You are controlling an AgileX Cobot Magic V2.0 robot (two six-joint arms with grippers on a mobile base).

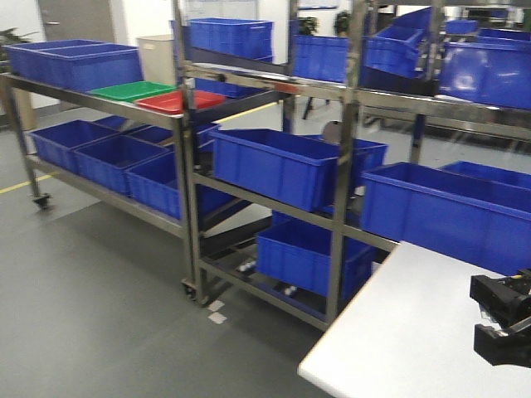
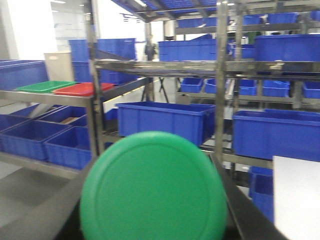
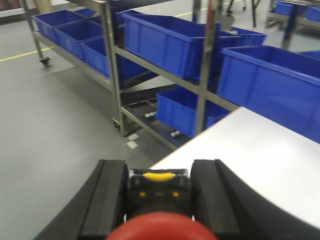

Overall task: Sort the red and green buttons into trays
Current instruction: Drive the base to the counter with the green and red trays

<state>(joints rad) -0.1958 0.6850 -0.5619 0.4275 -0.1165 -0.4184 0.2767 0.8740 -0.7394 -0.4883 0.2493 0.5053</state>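
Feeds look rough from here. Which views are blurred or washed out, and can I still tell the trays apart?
Front view: soft all over, yet the green tray and red tray read clearly. Left wrist view: the green button fills the lower frame out of focus; the upper left washes out white. Right wrist view: the red button at the bottom edge is blurred, the shelving soft.
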